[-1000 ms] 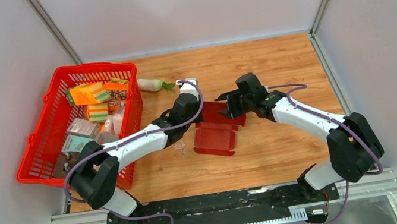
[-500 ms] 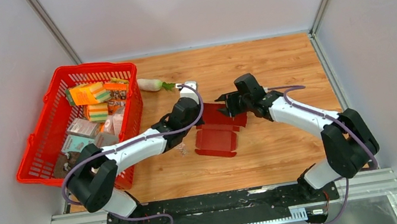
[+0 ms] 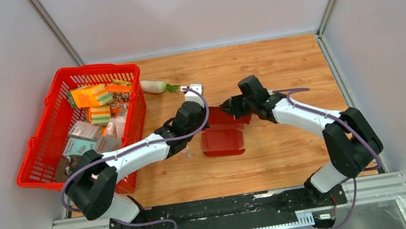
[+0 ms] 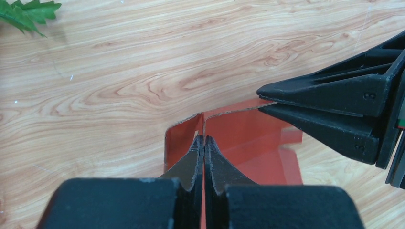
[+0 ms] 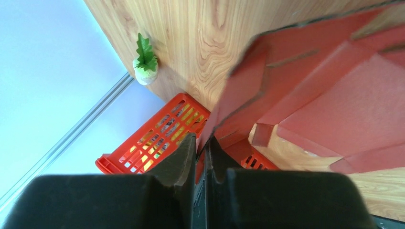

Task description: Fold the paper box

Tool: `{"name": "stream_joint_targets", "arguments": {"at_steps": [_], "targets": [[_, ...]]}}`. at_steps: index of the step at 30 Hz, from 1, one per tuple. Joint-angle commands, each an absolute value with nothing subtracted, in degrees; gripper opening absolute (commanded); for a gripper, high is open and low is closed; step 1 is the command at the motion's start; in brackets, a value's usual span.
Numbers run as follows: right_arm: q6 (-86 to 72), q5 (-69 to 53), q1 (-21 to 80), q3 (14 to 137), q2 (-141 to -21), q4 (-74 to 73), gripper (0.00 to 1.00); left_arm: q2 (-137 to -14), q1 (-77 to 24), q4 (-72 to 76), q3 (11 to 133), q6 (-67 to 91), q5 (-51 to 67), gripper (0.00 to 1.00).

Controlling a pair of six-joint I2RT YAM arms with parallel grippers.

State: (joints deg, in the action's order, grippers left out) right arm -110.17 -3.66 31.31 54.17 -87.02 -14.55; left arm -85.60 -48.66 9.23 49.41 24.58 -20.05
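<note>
Centre frame, the left claw [image 4: 204,141] and right claw [image 5: 202,140] each clamp an edge of the paper box [image 3: 223,141].

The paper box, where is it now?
In the top view, the paper box sits mid-table, between the left gripper and right gripper, right of the red basket.

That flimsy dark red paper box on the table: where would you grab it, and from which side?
Pinch a raised wall's thin edge, not the flat base. The paper box is thin card, so its upright walls fit between narrow fingers. The left gripper pinches one wall from the left, and the right gripper pinches another from the right.
</note>
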Motion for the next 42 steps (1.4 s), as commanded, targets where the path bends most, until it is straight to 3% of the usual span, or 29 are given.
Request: {"name": "stream_joint_targets", "arguments": {"at_steps": [1, 2, 5, 6, 9, 18, 22, 30, 35, 42], "targets": [[-109.86, -3.43, 31.38, 53.27, -86.75, -12.66, 0.06, -83.41, -48.96, 11.78, 49.22, 23.91, -19.43, 0.0], [-109.6, -3.78, 31.38, 52.74, -86.75, -11.7, 0.01, -83.15, -48.96, 10.12, 49.57, 23.91, -19.16, 0.0], [-107.94, -4.13, 31.11, 52.12, -86.57, -10.2, 0.0, -80.26, -48.96, 8.87, 47.92, 22.42, -15.48, 0.17], [-107.41, -4.04, 30.94, 52.03, -86.49, -9.93, 0.0, -78.85, -48.96, 9.57, 46.51, 21.63, -14.86, 0.36], [-104.42, -3.69, 30.76, 51.95, -86.31, -7.83, 0.0, -71.82, -48.87, 10.72, 40.88, 20.66, -15.55, 0.6], [-91.25, -5.19, 30.32, 47.9, -88.07, 9.57, 0.0, -61.43, -43.51, 6.67, 33.14, 22.58, -16.0, 0.41], [-84.84, -4.75, 30.23, 45.54, -88.15, 14.14, 0.0, -65.37, -38.07, 10.18, 31.29, 24.43, -9.42, 0.41], [-74.89, -5.1, 30.32, 38.51, -89.82, 29.51, 0.0, -71.45, -36.91, 14.41, 31.99, 22.15, -2.3, 0.39], [-73.21, -5.97, 30.24, 32.97, -93.16, 43.29, 0.0, -73.91, -37.0, 15.2, 32.96, 21.1, 0.87, 0.36], [-74.0, -7.03, 30.15, 31.2, -96.33, 48.61, 0.0, -77.43, -37.0, 16.43, 34.8, 18.02, 5.71, 0.39]]}}
